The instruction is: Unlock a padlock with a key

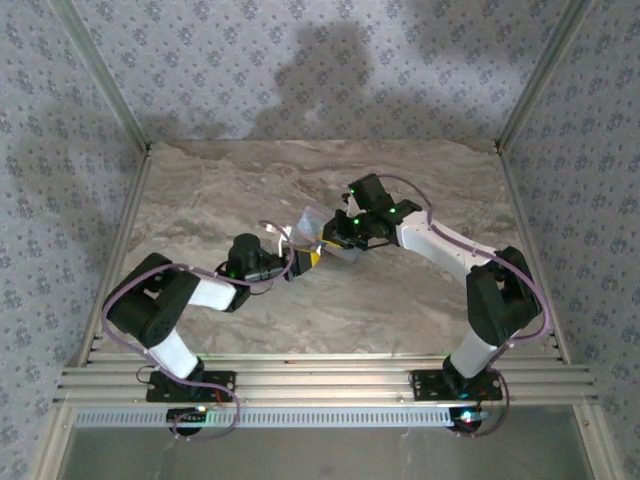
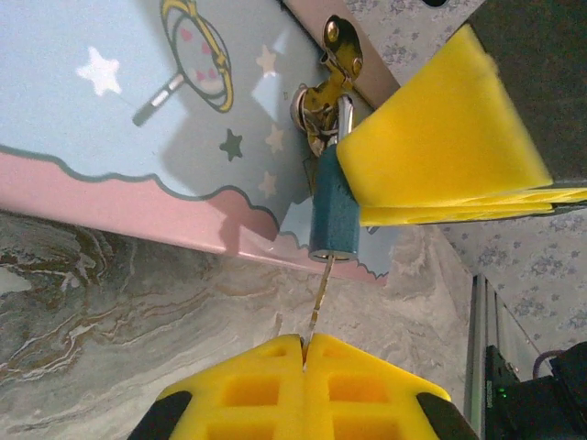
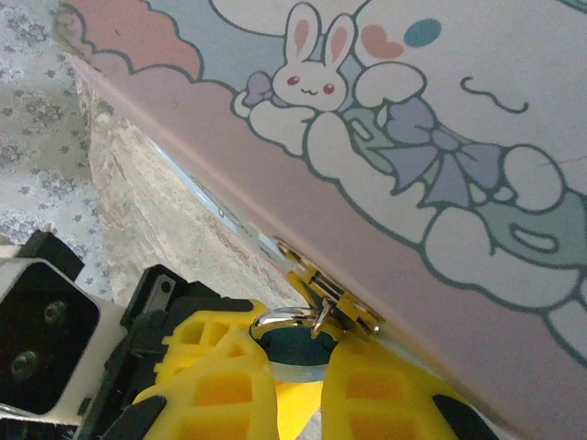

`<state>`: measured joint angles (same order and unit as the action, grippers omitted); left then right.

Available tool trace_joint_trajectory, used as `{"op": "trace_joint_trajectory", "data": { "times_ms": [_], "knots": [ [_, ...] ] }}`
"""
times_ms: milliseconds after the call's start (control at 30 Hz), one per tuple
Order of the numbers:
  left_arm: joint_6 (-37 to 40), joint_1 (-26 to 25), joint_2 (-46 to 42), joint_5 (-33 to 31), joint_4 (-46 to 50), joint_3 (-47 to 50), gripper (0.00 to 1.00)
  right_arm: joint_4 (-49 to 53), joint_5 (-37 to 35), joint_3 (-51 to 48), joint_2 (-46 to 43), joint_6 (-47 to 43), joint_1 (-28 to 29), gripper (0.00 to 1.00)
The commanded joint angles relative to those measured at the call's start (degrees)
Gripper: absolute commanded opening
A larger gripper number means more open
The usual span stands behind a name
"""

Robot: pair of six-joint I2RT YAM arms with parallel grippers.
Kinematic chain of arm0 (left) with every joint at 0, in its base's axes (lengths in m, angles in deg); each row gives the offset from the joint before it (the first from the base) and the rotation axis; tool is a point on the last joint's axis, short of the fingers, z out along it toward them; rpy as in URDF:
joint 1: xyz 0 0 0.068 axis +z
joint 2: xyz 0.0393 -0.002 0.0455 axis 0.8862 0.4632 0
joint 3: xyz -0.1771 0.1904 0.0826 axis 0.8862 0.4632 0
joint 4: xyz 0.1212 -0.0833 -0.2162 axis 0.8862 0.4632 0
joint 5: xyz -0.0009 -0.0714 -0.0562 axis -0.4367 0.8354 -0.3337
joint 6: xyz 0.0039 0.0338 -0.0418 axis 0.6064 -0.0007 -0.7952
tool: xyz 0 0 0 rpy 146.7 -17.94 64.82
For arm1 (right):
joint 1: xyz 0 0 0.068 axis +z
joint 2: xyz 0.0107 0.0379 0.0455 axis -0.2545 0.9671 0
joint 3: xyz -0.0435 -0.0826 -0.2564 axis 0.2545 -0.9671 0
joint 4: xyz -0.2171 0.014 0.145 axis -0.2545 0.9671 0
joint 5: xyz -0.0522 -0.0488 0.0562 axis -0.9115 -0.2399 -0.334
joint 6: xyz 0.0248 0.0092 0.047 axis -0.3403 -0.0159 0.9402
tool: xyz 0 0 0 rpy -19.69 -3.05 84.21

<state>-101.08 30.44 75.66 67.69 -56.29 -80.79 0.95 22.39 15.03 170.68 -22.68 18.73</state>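
The right gripper (image 3: 298, 356) is clamping the padlock (image 2: 332, 206) between its pads to steady it on the tin's (image 2: 110, 137) hasp (image 2: 337, 50), while the left gripper (image 2: 303, 353), pinched shut on the key (image 2: 318, 298), is pointing it straight ahead into the padlock's keyhole end.

Inspection finds no legible text, number, brand or label. The pale blue and pink rectangular tin (image 3: 477, 183) bears printed cartoon art: a white rabbit (image 3: 307, 69) at twelve o'clock, right wrist view; a white star (image 2: 99, 71) at ten o'clock, left wrist view.
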Motion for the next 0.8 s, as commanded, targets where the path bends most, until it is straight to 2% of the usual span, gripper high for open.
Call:
{"op": "trace_joint_trajectory", "data": {
  "times_ms": [0, 233, 500, 767],
  "knots": [
    [-0.3, 2.0, -3.6, 0.6, -6.6, -1.2, 0.0, 6.7, 3.5, -1.1, -1.0, -2.7, 0.8, 0.0],
    [-0.1, 2.6, -5.2, 2.4, -3.2, -1.3, 0.0, 6.6, 2.8, -1.0, -0.7, -2.9, 0.8, 0.0],
    [0.3, 2.6, -4.6, 1.2, -2.1, -0.2, 0.0, 5.0, 2.1, -2.6, -1.3, -2.3, 1.0, 0.0],
    [2.8, 2.8, -7.6, 0.5, 3.8, 2.0, 0.0, 9.2, -6.1, -0.2, -5.0, -4.6, 1.3, 0.0]
  ]
}}
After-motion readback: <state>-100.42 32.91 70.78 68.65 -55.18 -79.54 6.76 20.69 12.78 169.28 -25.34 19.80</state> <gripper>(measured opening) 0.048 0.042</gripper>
